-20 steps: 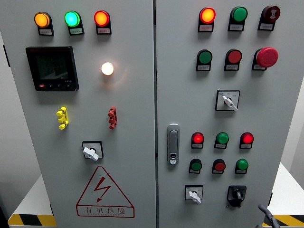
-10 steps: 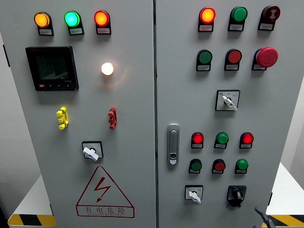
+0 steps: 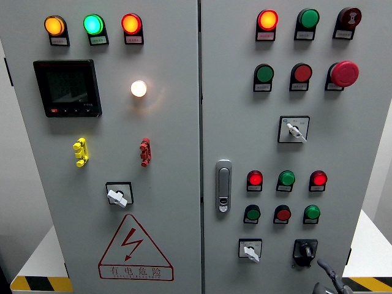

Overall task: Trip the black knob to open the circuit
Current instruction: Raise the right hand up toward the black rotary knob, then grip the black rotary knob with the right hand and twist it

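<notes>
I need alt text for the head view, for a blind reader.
The right robot hand rises at the bottom edge, just below the black knob low on the right door of a grey electrical cabinet crowded with indicator lamps, push buttons and rotary switches.

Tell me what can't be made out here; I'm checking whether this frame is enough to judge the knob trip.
- Right hand, head view: mostly cut off by the bottom edge, so its finger state is unclear.
- Left hand: out of view entirely.
- Black knob: its position markings are too small to read.
- Small labels under the indicator lamps: too small to read.
- Meter display: dark, digits unreadable.
</notes>
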Available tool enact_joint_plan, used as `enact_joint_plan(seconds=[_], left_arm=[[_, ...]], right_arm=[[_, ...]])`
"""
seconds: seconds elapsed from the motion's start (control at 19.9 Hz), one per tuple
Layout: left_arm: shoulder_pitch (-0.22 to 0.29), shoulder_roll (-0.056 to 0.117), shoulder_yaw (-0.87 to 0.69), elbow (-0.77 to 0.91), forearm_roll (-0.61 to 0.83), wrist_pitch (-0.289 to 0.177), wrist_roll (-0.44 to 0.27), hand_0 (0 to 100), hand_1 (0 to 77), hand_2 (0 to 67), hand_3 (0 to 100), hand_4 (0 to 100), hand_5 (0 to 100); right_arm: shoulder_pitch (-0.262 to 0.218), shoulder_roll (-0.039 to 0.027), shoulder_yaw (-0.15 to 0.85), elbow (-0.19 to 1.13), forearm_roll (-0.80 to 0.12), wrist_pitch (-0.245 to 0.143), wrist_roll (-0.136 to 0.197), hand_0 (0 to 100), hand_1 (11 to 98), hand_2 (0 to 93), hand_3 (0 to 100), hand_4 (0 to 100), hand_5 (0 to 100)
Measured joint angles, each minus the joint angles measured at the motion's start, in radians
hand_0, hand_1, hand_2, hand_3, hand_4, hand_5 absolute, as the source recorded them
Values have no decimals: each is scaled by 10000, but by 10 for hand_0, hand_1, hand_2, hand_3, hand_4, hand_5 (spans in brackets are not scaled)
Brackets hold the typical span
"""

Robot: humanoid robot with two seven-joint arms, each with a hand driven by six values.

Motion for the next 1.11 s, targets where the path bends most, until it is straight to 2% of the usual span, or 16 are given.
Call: enact_joint_plan(seconds=[0.55, 1.11], left_arm=[[5, 4, 0, 0, 0, 0, 0, 0, 0, 195, 261, 99, 86], [3, 3, 0, 0, 0, 0, 0, 0, 0, 195, 261, 99, 86]], right_arm=[[361, 0, -230, -338, 1, 14, -47, 1000, 738, 0, 945, 1000, 1000], [380, -1, -511, -344, -1, 13, -105, 1000, 711, 0, 942, 1000, 1000]])
